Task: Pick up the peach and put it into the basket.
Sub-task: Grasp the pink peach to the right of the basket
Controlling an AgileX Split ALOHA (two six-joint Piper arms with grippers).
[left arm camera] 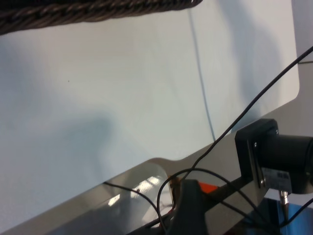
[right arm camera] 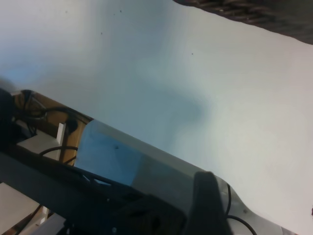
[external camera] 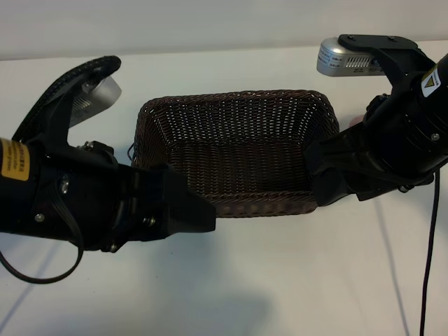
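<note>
- Left gripper: spread wide with nothing in it, in front of the basket's near-left corner.
- Right gripper: also parted, gripping nothing, well above the basket's right end.
- Peach: only a pink sliver behind the right arm, which blocks it; just beside the basket's right end.
- Count: one basket, two arms, two black cables trailing over the white table.

— Beyond the task's things? White table, bare and matte, with soft shadows lying across it.
— And past its edge? Black cables trailing there, plus a black box-like mount just beside them.
</note>
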